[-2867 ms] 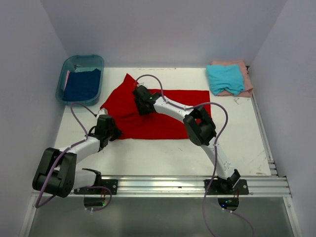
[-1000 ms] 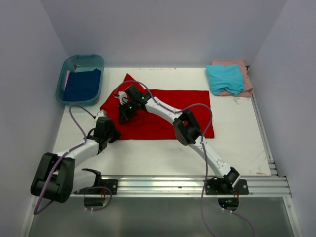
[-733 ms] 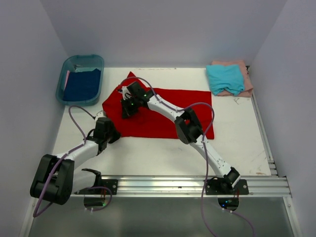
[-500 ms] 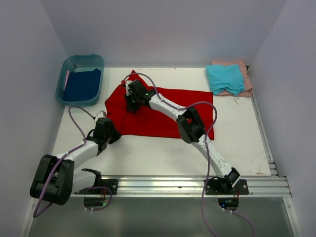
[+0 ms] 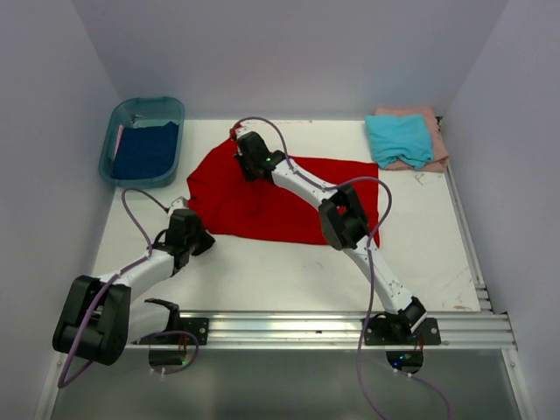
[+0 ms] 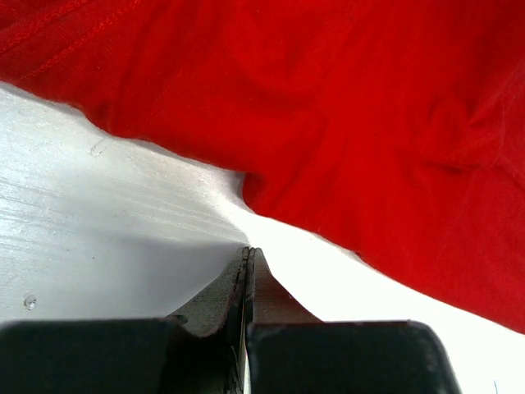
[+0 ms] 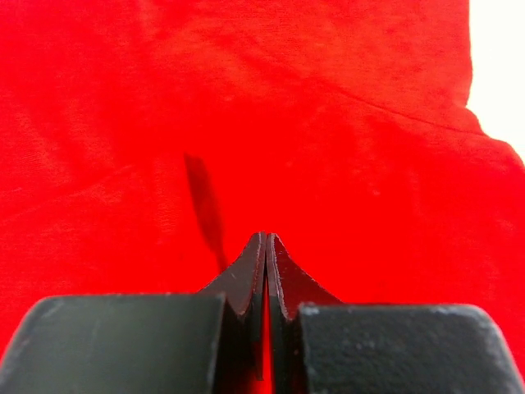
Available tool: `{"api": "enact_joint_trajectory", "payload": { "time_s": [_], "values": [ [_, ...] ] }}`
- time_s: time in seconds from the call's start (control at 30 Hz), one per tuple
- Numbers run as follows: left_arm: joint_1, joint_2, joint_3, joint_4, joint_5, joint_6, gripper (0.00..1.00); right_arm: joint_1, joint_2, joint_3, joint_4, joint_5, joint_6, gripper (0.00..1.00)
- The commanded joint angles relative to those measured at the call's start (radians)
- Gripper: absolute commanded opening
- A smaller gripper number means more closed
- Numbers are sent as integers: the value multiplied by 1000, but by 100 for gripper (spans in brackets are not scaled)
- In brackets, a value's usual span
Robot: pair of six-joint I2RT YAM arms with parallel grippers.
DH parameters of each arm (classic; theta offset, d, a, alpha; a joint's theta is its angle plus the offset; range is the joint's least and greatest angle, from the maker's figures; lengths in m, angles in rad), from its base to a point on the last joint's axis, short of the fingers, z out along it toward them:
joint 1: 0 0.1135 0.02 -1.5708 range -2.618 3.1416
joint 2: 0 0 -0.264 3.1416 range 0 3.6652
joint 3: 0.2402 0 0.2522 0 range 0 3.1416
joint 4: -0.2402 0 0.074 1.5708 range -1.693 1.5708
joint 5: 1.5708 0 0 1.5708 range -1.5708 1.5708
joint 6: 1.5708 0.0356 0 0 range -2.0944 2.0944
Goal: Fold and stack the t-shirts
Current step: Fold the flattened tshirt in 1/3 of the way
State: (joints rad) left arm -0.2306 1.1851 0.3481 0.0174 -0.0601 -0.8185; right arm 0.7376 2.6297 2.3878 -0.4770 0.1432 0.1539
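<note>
The red t-shirt (image 5: 280,197) lies spread flat mid-table and fills the right wrist view (image 7: 246,123). My right gripper (image 5: 240,142) reaches across it to its far left corner, its jaws shut just over the cloth (image 7: 265,235) with nothing visibly pinched. My left gripper (image 5: 192,215) is shut and empty, its tip (image 6: 246,249) low on the white table, a little short of the red t-shirt's near left edge (image 6: 328,148). A folded teal t-shirt (image 5: 400,138) lies on a folded pink t-shirt (image 5: 430,121) at the back right. A dark blue t-shirt (image 5: 144,150) sits in the tub.
The teal plastic tub (image 5: 118,118) stands at the back left corner. Walls close in the table on the left, back and right. A metal rail (image 5: 306,328) with both arm bases runs along the near edge.
My right gripper swept from the shirt's left part toward the far edge. The shirt's left side changed shape and the cloth shifted slightly right. The left arm barely moved.
</note>
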Motion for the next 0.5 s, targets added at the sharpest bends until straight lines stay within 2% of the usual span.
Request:
{"api": "enact_joint_trajectory", "payload": {
  "time_s": [0.0, 0.17, 0.27, 0.3, 0.37, 0.47],
  "values": [
    [-4, 5, -34, -115, -24, 30, 0, 6, -80, -39, 60, 96, -33, 0],
    [-3, -19, -31, -129, -15, 28, 0, 23, -218, -182, 112, 182, -82, 0],
    [-4, -112, -14, -134, 6, 39, 0, 58, -423, -434, 314, 281, -134, 0],
    [-4, -189, -9, -131, 8, 53, 0, 68, -509, -544, 348, 317, -145, 0],
    [-4, -272, 9, -125, 2, 86, 0, 83, -582, -642, 383, 377, -180, 0],
    [-4, -399, 47, -90, -9, 128, 0, 92, -663, -703, 359, 435, -185, 0]
  ]
}}
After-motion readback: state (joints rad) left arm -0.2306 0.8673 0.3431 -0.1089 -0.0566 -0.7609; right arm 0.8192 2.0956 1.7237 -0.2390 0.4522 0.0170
